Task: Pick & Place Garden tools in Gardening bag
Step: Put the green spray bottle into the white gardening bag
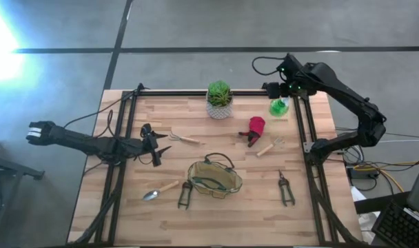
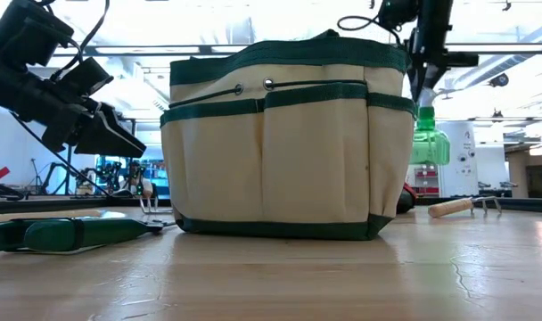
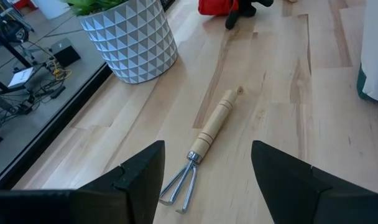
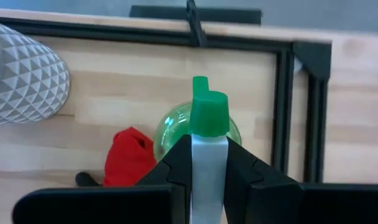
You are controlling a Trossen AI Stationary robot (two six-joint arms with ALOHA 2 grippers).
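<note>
A beige canvas gardening bag with olive-green trim [image 2: 284, 143] stands nearest the low camera, at the table's front centre. Behind it to the right, the right gripper [image 4: 207, 155] clamps the neck of a translucent green spray bottle [image 1: 279, 107]. The left gripper [image 3: 204, 180], fingers apart, hovers over a wooden-handled metal rake [image 3: 204, 146] near the white patterned plant pot [image 3: 132, 38].

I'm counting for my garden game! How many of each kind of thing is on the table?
Rakes with wooden handles: 2
Trowel: 1
Pruning shears: 2
Green spray bottle: 1
Red item: 1
Gardening bag: 1
Potted plant: 1
Total: 9
</note>
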